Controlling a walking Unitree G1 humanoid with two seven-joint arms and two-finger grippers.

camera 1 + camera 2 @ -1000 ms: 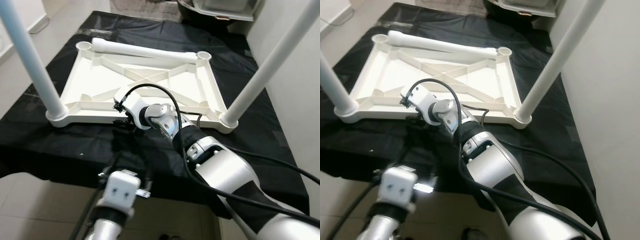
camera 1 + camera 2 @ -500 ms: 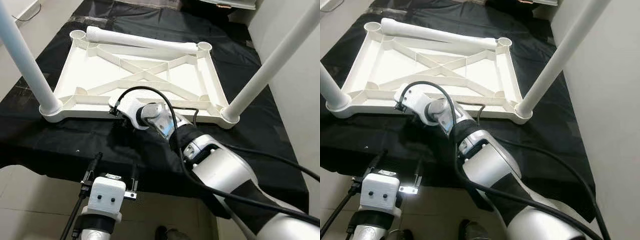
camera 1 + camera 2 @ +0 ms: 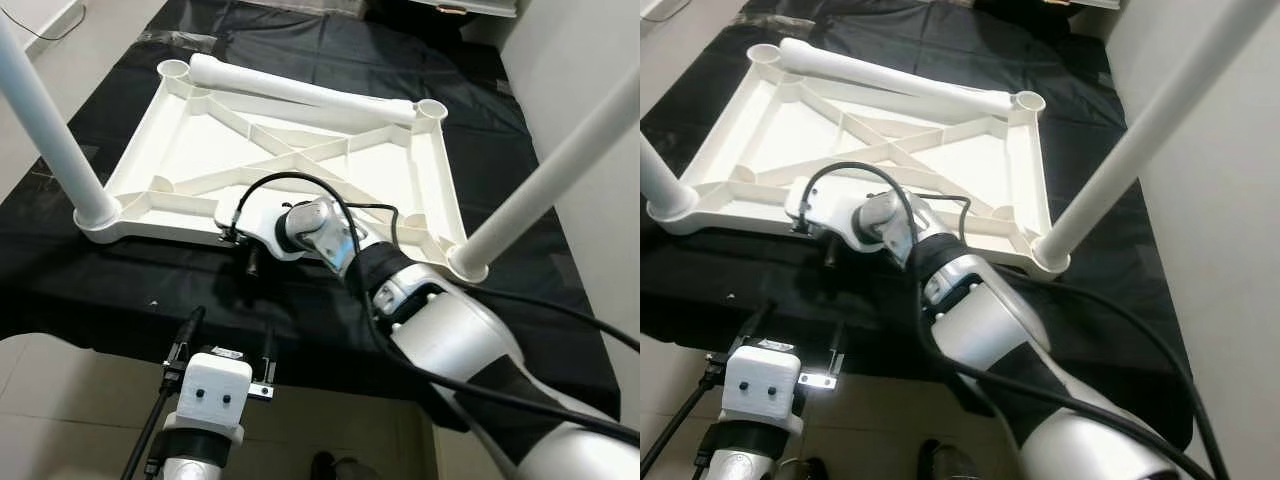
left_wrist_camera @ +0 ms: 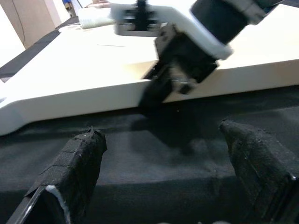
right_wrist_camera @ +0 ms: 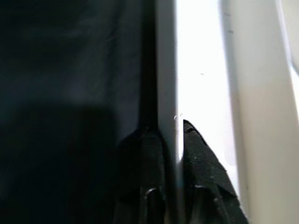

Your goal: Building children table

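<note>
The white children's table top (image 3: 300, 150) lies upside down on a black cloth. Two white legs stand in its near corners, one on the left (image 3: 45, 110) and one on the right (image 3: 550, 170). A third leg (image 3: 300, 90) lies loose across the far end, between two open corner sockets. My right gripper (image 3: 250, 255) is at the near rim, and in the right wrist view its fingers (image 5: 198, 144) are shut on that thin white edge. My left gripper (image 3: 225, 340) hangs open below the table's front edge, its fingers (image 4: 74, 163) wide apart and facing the rim.
The black cloth (image 3: 120, 290) covers the worktable to its front edge, with tiled floor (image 3: 60, 400) below. A white wall (image 3: 600, 60) runs close along the right side. A white object (image 3: 470, 8) sits at the far end.
My left gripper has stayed near the table's front edge. The right gripper has stayed on the near rim. The whole view has shifted a little.
</note>
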